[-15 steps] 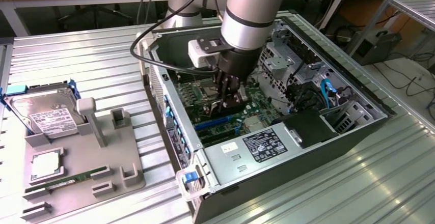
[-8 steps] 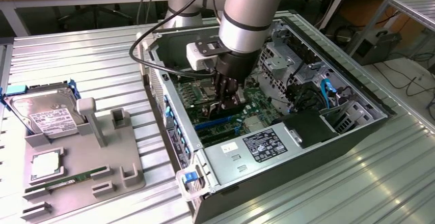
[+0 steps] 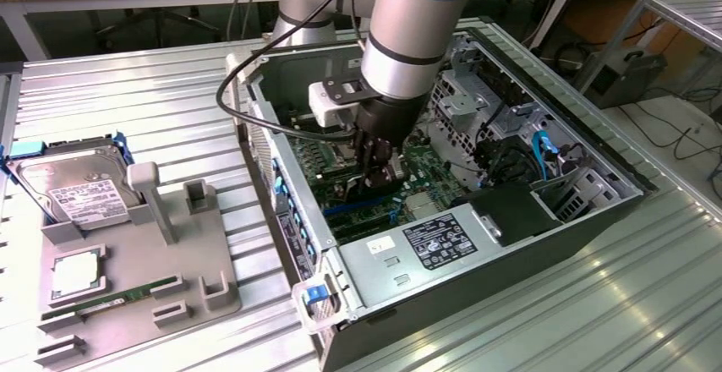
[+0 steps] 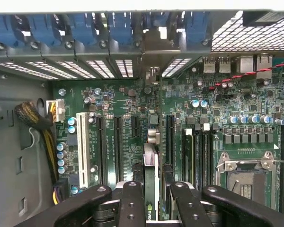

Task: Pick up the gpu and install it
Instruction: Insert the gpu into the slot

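Exterior view: arm reaches steeply down into the open computer case [image 3: 587, 211]; gripper [image 3: 378, 177] low over the motherboard [image 3: 434, 173], gpu hard to make out.
Wrist view: fingers [image 4: 132, 203] clamp the gpu [image 4: 151, 182] edge-on above the slots, its lower end cut off.

Labels on hard drive [image 3: 77, 196], power supply [image 3: 442, 238] illegible.
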Controlling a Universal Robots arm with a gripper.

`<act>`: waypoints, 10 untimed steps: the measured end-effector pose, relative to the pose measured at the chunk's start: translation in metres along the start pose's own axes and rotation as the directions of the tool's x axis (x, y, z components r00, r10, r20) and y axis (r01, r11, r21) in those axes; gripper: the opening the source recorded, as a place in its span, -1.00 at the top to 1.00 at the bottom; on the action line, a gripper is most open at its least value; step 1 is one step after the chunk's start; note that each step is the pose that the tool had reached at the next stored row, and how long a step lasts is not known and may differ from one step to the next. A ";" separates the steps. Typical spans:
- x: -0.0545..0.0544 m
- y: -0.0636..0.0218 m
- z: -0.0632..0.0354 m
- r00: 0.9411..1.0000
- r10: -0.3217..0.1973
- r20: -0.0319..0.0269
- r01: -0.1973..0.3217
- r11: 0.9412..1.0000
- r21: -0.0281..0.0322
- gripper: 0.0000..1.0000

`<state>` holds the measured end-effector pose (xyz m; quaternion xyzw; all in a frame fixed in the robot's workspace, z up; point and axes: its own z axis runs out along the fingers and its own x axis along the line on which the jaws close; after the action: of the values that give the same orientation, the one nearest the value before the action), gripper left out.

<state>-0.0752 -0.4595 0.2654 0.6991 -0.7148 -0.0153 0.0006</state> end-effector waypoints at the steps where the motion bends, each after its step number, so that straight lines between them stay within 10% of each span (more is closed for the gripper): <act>1: 0.000 0.0000 0.0005 1.000 0.000 0.001 0.000 1.000 0.000 0.47; 10: 0.000 -0.0001 0.0051 1.000 0.000 0.003 0.000 1.000 0.000 0.47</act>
<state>-0.0752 -0.4594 0.2603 0.6992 -0.7148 -0.0163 -0.0003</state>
